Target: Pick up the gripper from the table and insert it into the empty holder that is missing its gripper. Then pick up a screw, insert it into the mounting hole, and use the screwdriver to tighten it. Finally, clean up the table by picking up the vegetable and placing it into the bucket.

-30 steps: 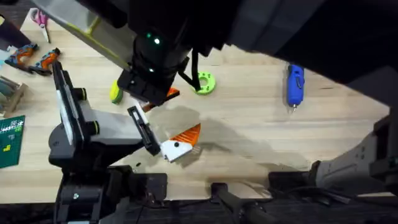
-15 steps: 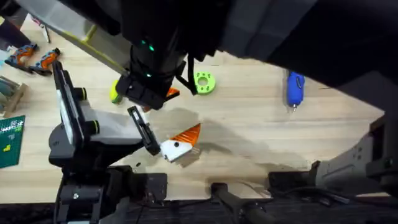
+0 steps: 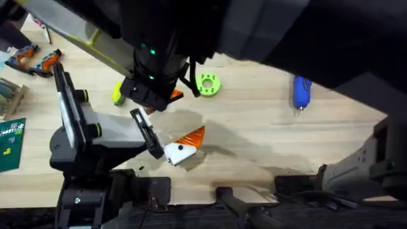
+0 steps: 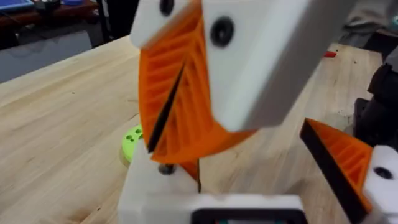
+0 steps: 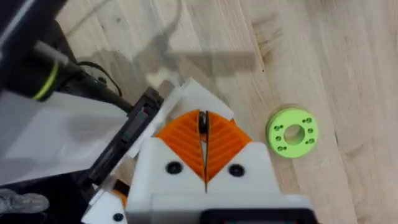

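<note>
The right gripper (image 5: 203, 124) has its 2 orange pads closed to a narrow gap. A small dark thing (image 4: 166, 169) sits at their tips; I cannot tell what it is. The tips point down at the tabletop. The corn-like vegetable (image 3: 117, 94) lies just to one side of this gripper and the green ring (image 3: 208, 84) just to the other, while the blue screwdriver (image 3: 301, 91) lies well apart beyond the ring. Nearer the arm bases, the left gripper (image 3: 154, 149) has a white finger (image 3: 175, 152) carrying an orange wedge (image 3: 193, 136).
</note>
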